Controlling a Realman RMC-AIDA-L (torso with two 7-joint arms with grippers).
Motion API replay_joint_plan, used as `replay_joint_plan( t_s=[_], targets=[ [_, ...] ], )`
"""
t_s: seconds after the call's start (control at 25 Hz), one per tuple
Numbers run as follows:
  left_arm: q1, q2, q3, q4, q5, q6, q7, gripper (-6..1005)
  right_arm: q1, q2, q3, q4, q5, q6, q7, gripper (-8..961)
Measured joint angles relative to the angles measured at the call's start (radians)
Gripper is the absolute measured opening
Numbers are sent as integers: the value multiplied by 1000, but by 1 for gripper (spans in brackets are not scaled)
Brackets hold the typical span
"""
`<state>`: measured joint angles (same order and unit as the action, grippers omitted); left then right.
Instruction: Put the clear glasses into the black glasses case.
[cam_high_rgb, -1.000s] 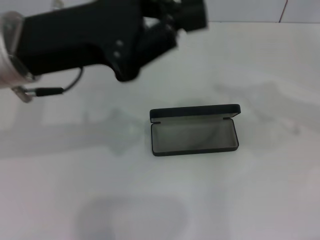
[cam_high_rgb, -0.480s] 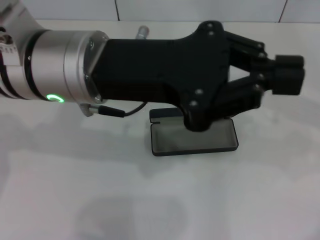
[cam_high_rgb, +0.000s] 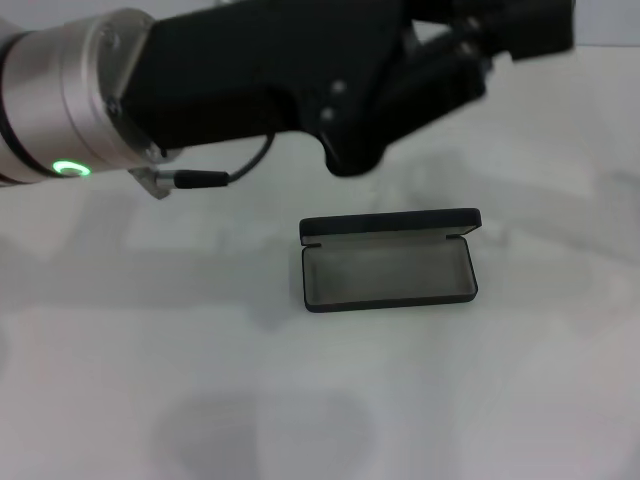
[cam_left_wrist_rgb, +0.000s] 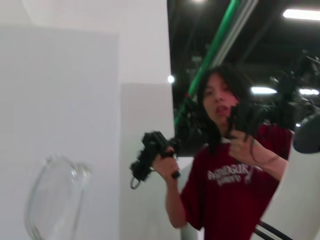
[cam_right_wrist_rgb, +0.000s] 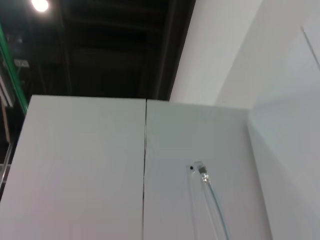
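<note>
The black glasses case (cam_high_rgb: 390, 265) lies open on the white table (cam_high_rgb: 300, 400), lid standing at its far side and grey lining bare. My left arm reaches across the top of the head view, high above the table. Its left gripper (cam_high_rgb: 538, 22) is beyond and to the right of the case, with the fingers drawn together. In the left wrist view a transparent lens of the clear glasses (cam_left_wrist_rgb: 55, 200) hangs in the air close to the camera, held by that gripper. The glasses do not show in the head view. My right gripper is out of view.
A person in a red shirt (cam_left_wrist_rgb: 230, 175) stands in front of the left wrist camera holding black hand controllers. The right wrist view shows a thin clear temple of the glasses, white wall panels (cam_right_wrist_rgb: 150, 175) and a dark ceiling.
My left arm swung in from the upper left, passed high above the table, and has now lifted a little toward the far side. The case has not moved.
</note>
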<state>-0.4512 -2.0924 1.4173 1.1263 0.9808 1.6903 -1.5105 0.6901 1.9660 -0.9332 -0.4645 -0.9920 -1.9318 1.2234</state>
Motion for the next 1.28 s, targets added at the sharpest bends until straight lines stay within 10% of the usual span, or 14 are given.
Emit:
replay_joint_plan(
  t_s=[1.28],
  targets=[
    [1,4,-91,-163,-41,3,39,81,40,43,-24,1,-169,102,-18,37]
  ],
)
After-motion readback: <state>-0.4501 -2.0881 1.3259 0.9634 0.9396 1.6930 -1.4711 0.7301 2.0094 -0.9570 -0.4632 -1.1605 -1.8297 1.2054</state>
